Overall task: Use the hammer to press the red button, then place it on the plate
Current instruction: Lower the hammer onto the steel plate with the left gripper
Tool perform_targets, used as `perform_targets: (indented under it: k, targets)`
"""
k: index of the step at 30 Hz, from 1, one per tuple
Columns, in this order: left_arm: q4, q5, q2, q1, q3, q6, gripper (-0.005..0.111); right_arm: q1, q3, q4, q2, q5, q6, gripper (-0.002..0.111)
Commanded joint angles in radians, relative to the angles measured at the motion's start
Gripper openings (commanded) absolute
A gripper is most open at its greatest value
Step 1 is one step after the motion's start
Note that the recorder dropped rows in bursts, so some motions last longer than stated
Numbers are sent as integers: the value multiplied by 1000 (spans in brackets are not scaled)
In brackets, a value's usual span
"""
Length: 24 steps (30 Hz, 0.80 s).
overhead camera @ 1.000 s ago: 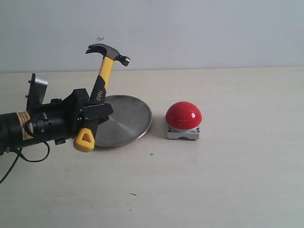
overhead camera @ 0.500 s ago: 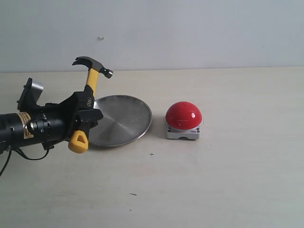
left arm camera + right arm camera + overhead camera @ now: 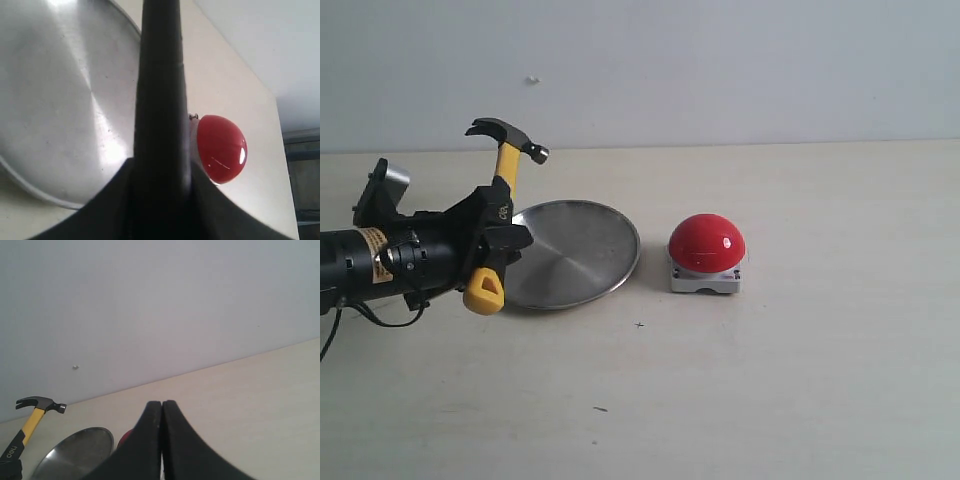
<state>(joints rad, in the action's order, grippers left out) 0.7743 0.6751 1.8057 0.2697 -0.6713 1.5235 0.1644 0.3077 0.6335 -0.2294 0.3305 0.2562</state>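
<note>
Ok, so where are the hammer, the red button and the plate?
hammer (image 3: 506, 168), exterior view, yellow handle just below the head.
red button (image 3: 707, 243), exterior view, middle of the dome.
plate (image 3: 582, 250), exterior view, bare metal near its centre.

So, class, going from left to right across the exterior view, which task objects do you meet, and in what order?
hammer → plate → red button
</note>
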Motion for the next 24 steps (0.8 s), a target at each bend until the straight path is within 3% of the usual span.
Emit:
perform_targets:
  k: [1, 24]
  targets:
    - [3, 61, -12, 3, -14, -21, 0, -1, -5, -3, 7, -5, 4, 0]
    - [48, 63, 90, 20, -114, 77, 0, -1, -5, -3, 7, -5, 4, 0]
